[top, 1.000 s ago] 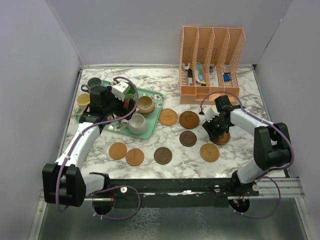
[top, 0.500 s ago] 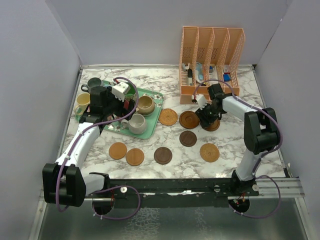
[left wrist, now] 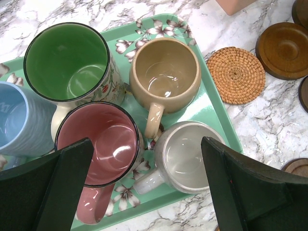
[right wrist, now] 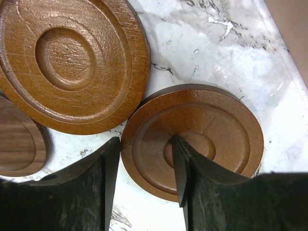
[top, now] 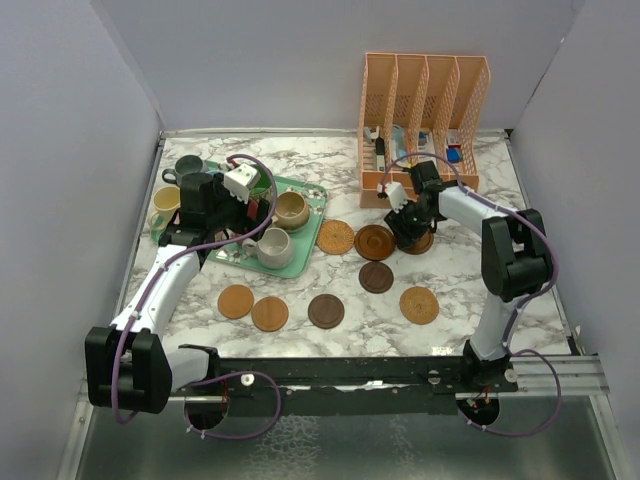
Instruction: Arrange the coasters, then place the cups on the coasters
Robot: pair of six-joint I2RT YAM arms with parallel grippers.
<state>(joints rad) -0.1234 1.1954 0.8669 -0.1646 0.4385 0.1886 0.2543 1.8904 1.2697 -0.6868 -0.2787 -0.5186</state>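
Arranging is proceeding: right gripper is sliding 1 far-right coaster among 8 coasters. Left gripper is hovering spread over cups; 0 placed.

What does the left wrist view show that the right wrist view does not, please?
Only the left wrist view shows the flowered tray holding the green cup, tan cup, pink cup, pale grey cup and blue cup, a woven coaster, and the open left tool. Only the right wrist view shows the right tool pressing on a ringed coaster, beside a darker coaster. Both share the marble table and, probably, the neighbouring brown coaster.
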